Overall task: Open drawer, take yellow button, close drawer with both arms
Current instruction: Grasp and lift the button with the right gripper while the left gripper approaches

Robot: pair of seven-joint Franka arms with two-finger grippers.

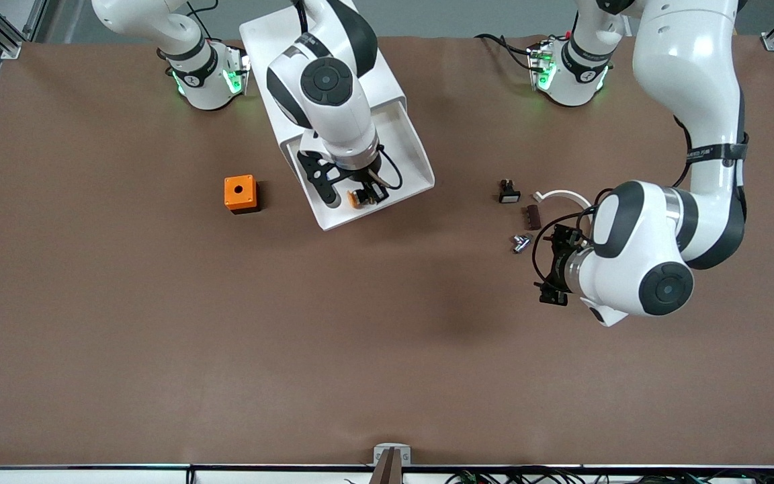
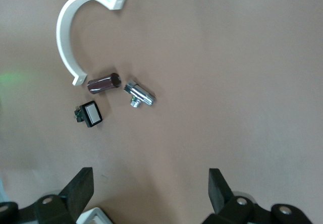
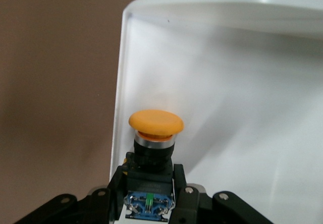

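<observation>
The drawer [image 1: 414, 161] is pulled out of the white cabinet [image 1: 259, 33]; its white inside fills most of the right wrist view [image 3: 242, 108]. My right gripper [image 1: 360, 195] is over the drawer's front part, by the front wall. It is shut on the button [image 1: 355, 197]. In the right wrist view the fingers [image 3: 180, 181] clamp the button's black body, with the orange-yellow cap [image 3: 155, 123] pointing away and the blue rear toward the wrist. My left gripper [image 1: 543, 265] is open and empty over bare table, as its wrist view shows [image 2: 150, 183].
An orange cube with a hole [image 1: 240, 193] sits beside the drawer toward the right arm's end. By the left gripper lie a white curved clip [image 1: 562, 196], a dark cylinder [image 1: 533, 215], a metal fitting [image 1: 520, 242] and a small black switch [image 1: 508, 191].
</observation>
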